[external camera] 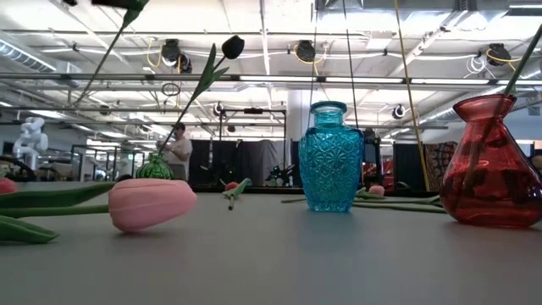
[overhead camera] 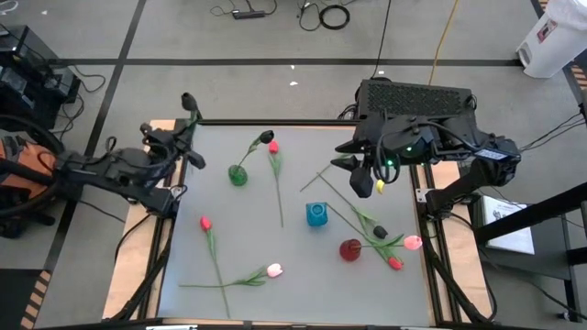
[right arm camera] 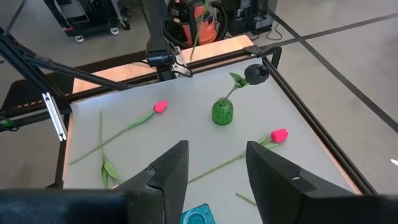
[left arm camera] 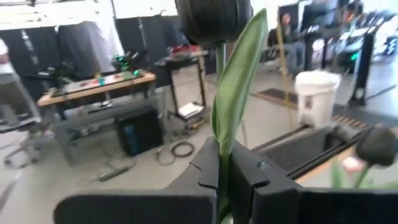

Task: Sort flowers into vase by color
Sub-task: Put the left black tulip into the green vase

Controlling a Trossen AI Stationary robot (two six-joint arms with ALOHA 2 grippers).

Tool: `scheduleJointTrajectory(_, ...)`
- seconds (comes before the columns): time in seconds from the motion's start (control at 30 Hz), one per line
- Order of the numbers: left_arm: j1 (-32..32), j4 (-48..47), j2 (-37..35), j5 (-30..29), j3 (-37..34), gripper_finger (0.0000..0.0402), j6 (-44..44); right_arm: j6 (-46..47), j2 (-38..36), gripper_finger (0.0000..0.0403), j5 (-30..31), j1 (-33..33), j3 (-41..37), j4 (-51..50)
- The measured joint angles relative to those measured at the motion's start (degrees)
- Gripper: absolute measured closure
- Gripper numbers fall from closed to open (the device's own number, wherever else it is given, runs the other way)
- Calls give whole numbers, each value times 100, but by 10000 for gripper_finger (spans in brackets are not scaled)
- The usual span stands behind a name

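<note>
A near-black tulip [overhead camera: 189, 101] is clamped by its stem in the left pincer [overhead camera: 193, 137], held above the desk's far left corner; the left wrist view shows the leaf rising between the shut fingers [left arm camera: 205, 168]. Another dark tulip [overhead camera: 267, 137] already stands in the green vase [overhead camera: 238, 175]. Red and pink tulips lie scattered on the grey desk [overhead camera: 248, 229], several around the red vase [overhead camera: 350, 249] at near right. The blue vase [overhead camera: 316, 214] stands mid-desk. The right pincer [overhead camera: 363, 183] hovers beyond it, fingers [right arm camera: 169, 171] parted, holding nothing.
</note>
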Motion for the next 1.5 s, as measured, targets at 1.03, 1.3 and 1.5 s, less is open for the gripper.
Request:
scheduleJointTrajectory(1.03, 397, -1053, -1244, 572, 2, 390, -1397, 61, -10, 250, 0, 0, 0, 2)
scheduleJointTrajectory(1.3, 794, -423, -631, 592, -436, 390, -1497, 80, -10, 250, 0, 0, 0, 8)
scheduleJointTrajectory(1.5, 1288, 913, -662, 958, -1563, 390, -1609, 100, -10, 250, -5, 0, 0, 13)
